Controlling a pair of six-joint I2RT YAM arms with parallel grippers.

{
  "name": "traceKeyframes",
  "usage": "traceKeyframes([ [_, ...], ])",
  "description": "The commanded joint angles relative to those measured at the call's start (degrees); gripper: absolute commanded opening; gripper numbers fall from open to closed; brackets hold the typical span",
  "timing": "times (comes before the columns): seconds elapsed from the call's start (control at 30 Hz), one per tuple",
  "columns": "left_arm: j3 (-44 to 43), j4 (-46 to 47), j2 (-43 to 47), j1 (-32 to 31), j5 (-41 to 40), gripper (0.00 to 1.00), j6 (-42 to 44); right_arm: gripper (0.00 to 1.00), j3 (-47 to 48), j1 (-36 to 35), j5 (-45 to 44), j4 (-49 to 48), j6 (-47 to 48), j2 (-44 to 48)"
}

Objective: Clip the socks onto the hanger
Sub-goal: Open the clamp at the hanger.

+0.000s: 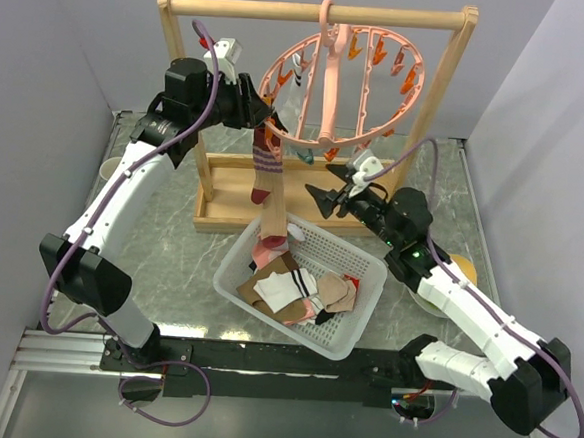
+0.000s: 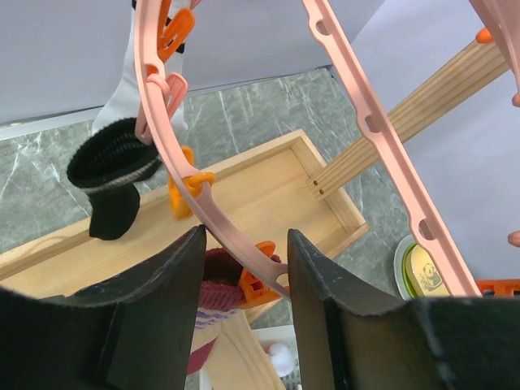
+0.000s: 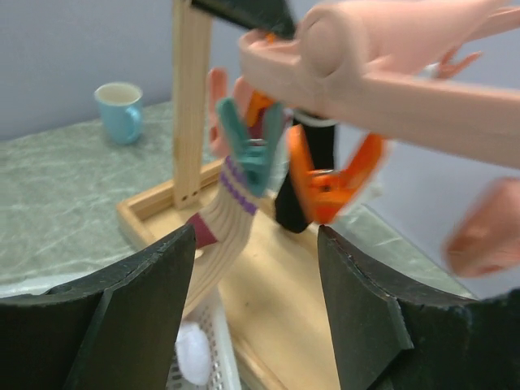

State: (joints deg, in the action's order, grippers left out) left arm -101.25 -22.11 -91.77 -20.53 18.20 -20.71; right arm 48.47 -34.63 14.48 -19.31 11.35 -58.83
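The salmon-pink ring hanger [image 1: 322, 141] hangs from the wooden rack. My left gripper [image 1: 262, 112] is at its left rim. In the left wrist view its fingers [image 2: 244, 236] straddle the ring near an orange clip [image 2: 260, 280], with a maroon sock cuff [image 2: 215, 292] beside it. That long tan and maroon sock [image 1: 267, 192] hangs down into the basket. A white-and-black sock [image 2: 114, 162] is clipped further along the ring. My right gripper [image 1: 319, 194] is open and empty under the hanger, facing a teal clip [image 3: 248, 150] and the hanging sock [image 3: 223, 215].
A white mesh basket [image 1: 359, 329] in front holds several loose socks [image 1: 292, 289]. The wooden rack [image 1: 316, 12] stands on a tray base [image 1: 222, 214]. A blue mug [image 3: 120, 110] sits at the far left. A yellow dish [image 1: 459, 271] lies by the right arm.
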Motion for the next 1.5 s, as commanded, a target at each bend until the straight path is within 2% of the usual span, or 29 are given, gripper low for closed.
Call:
traceKeyframes([
  [0.0, -1.2, 0.6, 1.9, 0.1, 1.1, 0.49, 0.0, 0.68, 3.3, -0.2, 9.8, -3.1, -1.3, -3.3],
  [0.1, -1.1, 0.4, 2.0, 0.2, 0.8, 0.49, 0.1, 0.67, 4.6, -0.2, 12.1, -3.3, -1.5, -5.2],
  [0.27, -1.3, 0.1, 2.1, 0.4, 0.8, 0.48, 0.2, 0.67, 4.4, 0.1, 8.4, -7.0, 0.6, -6.4],
  [0.57, -1.2, 0.0, 2.2, 0.6, 1.2, 0.47, 0.1, 0.67, 6.8, 2.6, 8.5, -11.0, 0.4, -9.6],
  [0.93, -1.5, 0.0, 2.1, 0.8, 2.2, 0.45, -0.6, 0.58, 9.5, 3.8, 9.3, -14.8, -2.6, -14.6],
  [1.03, -1.6, 0.0, 2.2, 0.8, 2.2, 0.45, -0.5, 0.52, 9.7, 3.8, 9.7, -15.1, -2.8, -15.1],
  [1.27, -1.5, 0.0, 2.2, 1.2, 2.5, 0.45, -0.6, 0.27, 8.1, 3.8, 9.5, -14.0, -2.2, -12.5],
  [1.47, -1.2, -0.5, 3.9, 1.7, 3.1, 0.45, -0.6, 0.13, 6.9, 3.8, 9.4, -13.0, -3.1, -10.6],
])
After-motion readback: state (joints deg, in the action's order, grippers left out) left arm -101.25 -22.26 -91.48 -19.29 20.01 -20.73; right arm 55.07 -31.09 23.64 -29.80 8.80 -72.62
